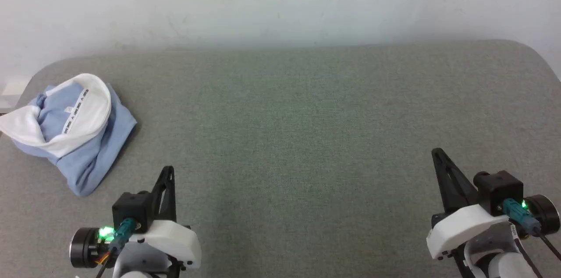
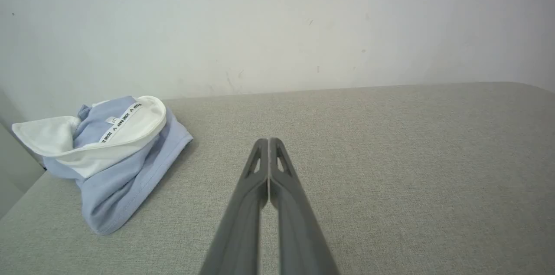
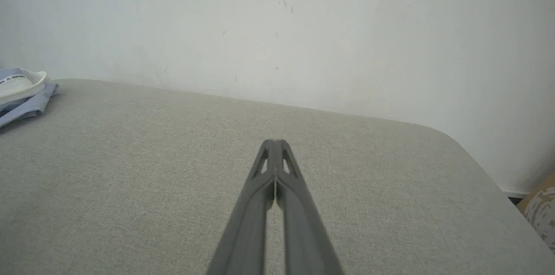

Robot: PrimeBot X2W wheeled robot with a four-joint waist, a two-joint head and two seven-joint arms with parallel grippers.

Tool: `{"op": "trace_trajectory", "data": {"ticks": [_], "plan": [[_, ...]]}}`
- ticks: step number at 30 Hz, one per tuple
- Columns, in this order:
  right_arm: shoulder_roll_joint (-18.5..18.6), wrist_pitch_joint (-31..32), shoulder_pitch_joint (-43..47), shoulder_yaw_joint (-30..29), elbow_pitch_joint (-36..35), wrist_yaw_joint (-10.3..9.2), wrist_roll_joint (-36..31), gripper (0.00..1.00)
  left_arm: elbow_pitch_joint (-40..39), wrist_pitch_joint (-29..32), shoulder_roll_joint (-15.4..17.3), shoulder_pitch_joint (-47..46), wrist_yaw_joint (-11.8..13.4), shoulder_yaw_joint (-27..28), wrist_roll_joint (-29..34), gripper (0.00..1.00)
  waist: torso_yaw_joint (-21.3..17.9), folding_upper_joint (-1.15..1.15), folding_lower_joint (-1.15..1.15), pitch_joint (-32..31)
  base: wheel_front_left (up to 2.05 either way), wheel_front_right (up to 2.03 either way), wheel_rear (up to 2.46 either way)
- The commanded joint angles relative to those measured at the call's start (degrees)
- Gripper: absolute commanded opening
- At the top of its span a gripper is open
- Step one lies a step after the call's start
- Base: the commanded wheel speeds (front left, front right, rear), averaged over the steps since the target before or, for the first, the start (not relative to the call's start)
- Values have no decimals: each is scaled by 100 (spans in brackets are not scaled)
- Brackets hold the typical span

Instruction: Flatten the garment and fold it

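Head view — garment (image 1: 94, 155) bunched, left of fingers (image 1: 167, 188)

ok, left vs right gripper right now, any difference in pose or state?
The left gripper sits close beside the crumpled polo shirt; the right gripper is far across the grey table from it. The left's fingers point nearly straight up the head view; the right's lean toward the left. Shared: both shut, holding nothing.
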State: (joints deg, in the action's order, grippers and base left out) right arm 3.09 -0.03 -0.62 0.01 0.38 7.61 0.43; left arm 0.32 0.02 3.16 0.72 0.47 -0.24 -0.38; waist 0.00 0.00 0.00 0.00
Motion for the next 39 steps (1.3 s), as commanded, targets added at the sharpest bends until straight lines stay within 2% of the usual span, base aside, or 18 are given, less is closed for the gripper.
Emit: {"op": "trace_trajectory", "data": {"ticks": [1,36,37,39], "plan": [[-22,3,62,-1,-38,-12,-43,0,-32,-2,-28,-72,-47,24,38,0,0,0,0,0,0,0,0],[-22,3,62,-1,-38,-12,-43,0,-32,-2,-28,-72,-47,24,38,0,0,0,0,0,0,0,0],[0,-1,-1,0,3,0,3,100,2,-1,2,2,1,-2,-1,100,0,0,0,0,0,0,0],[4,-1,-1,0,9,0,3,100,7,-1,4,4,3,-4,-2,100,0,0,0,0,0,0,0]]}}
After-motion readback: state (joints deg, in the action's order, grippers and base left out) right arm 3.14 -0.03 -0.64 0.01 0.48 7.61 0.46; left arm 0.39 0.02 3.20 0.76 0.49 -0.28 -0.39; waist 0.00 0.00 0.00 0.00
